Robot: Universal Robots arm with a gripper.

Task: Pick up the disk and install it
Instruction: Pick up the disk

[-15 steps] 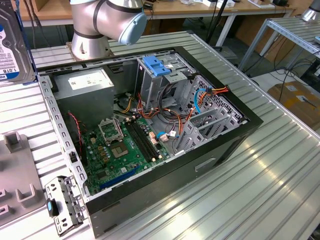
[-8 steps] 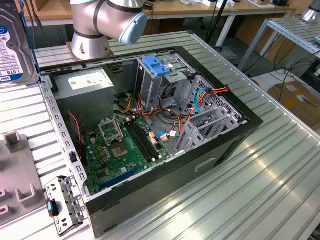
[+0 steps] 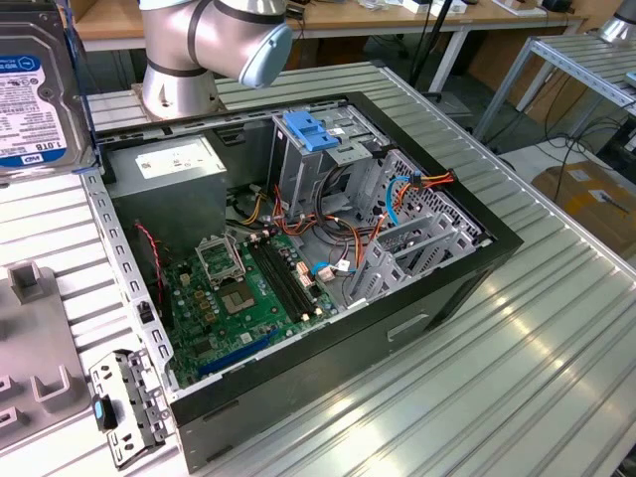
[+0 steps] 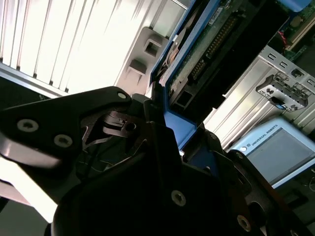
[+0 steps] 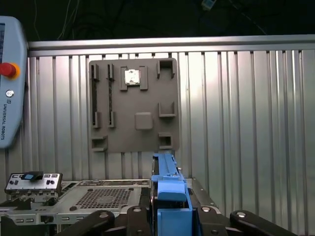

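The disk (image 3: pixel 32 91) hangs high at the exterior view's left, above the table and left of the open computer case (image 3: pixel 298 248); its labelled face and one blue rail show. In both wrist views my gripper (image 5: pixel 170 219) is shut on the disk's blue-railed edge (image 5: pixel 169 189). The second wrist view shows the disk's dark underside (image 4: pixel 206 54) reaching away from the black gripper (image 4: pixel 170 135). The tall grey drive cage (image 3: pixel 318 164) with a light blue handle stands inside the case, well to the disk's right.
The arm's grey joint (image 3: pixel 214 40) stands behind the case. A perforated bracket with a blue clip (image 3: pixel 124 407) lies by the case's near left corner. A grey fixture plate (image 5: pixel 133 105) lies on the ribbed table. A teach pendant (image 5: pixel 10 78) sits nearby.
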